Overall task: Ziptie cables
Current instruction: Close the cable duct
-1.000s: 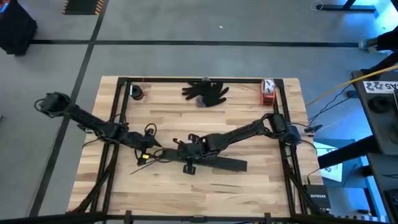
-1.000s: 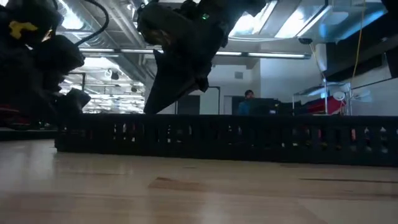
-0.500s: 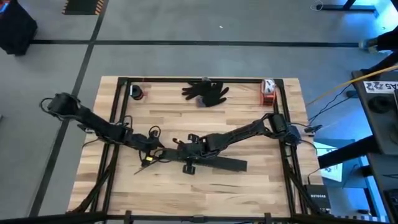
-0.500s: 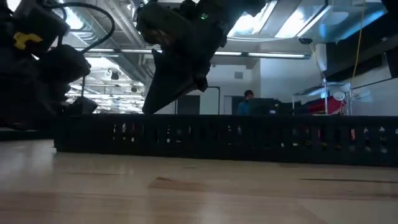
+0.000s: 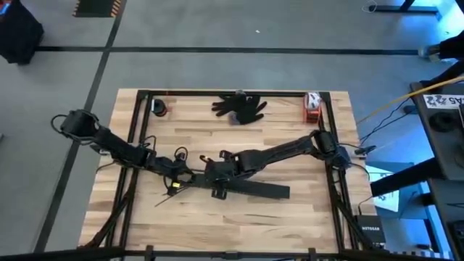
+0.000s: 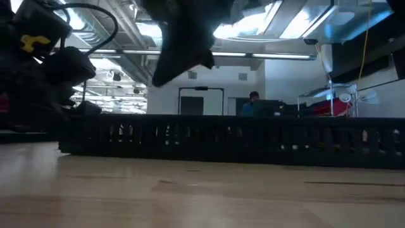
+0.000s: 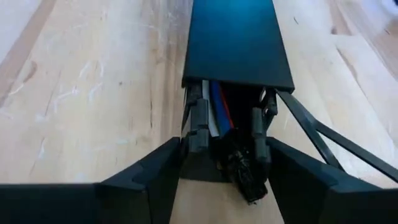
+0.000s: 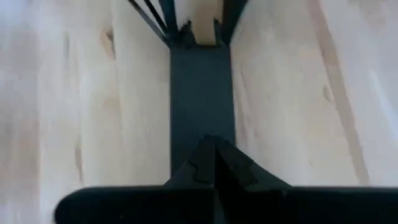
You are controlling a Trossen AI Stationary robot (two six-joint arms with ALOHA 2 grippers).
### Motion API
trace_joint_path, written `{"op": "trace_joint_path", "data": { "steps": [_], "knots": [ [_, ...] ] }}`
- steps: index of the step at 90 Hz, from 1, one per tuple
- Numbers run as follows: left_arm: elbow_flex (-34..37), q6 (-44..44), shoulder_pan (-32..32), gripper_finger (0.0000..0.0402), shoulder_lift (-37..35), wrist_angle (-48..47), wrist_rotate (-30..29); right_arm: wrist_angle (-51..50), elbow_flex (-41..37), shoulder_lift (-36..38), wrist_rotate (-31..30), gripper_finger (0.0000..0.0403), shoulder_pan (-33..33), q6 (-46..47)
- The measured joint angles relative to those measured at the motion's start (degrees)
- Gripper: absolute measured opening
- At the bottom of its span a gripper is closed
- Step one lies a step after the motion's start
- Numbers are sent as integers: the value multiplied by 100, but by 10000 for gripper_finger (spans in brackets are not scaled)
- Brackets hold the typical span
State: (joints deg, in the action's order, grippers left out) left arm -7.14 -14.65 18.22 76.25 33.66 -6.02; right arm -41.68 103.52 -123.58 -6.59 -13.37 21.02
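A long black slotted duct point(image 5: 254, 190) with a flat lid point(image 7: 236, 37) lies on the table's middle. Its open end shows thin cables point(image 7: 214, 106), white, blue and red, lying inside. My left gripper point(image 7: 225, 149) is open and level with the table, one finger on each side of that end. My right gripper point(image 8: 214, 155) is shut and hangs over the lid; in the low view its tip point(image 6: 159, 79) is clear above the duct point(image 6: 228, 136). My left gripper has a finger point(image 7: 155, 177) beside each slotted wall point(image 7: 199, 124) at the duct's open end, coming level along the duct. I cannot tell whether the fingers touch the walls. The duct rests flat on the table.
Black gloves point(image 5: 241, 107) lie at the far edge, a red and white object point(image 5: 312, 105) at the far right, and a small red thing point(image 5: 159, 109) at the far left. Thin dark strips point(image 7: 323, 140) run off beside the duct's end. A black frame point(image 5: 138, 145) borders the tabletop.
My left gripper has gone toward the table's right edge, up to the duct's open end. My right gripper has gone up, and its tip now hangs clear above the duct.
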Motion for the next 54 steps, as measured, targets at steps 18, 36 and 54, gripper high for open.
{"op": "trace_joint_path", "data": {
  "steps": [18,36,54],
  "knots": [
    [2,6,2,209,2,8,-11,39,-594,-12,17,0,-195,195],
    [7,65,2,209,2,-10,-19,1099,-1155,35,103,0,-129,259],
    [15,119,2,210,2,-29,-17,1679,-1217,-60,194,0,13,276]
  ]
}}
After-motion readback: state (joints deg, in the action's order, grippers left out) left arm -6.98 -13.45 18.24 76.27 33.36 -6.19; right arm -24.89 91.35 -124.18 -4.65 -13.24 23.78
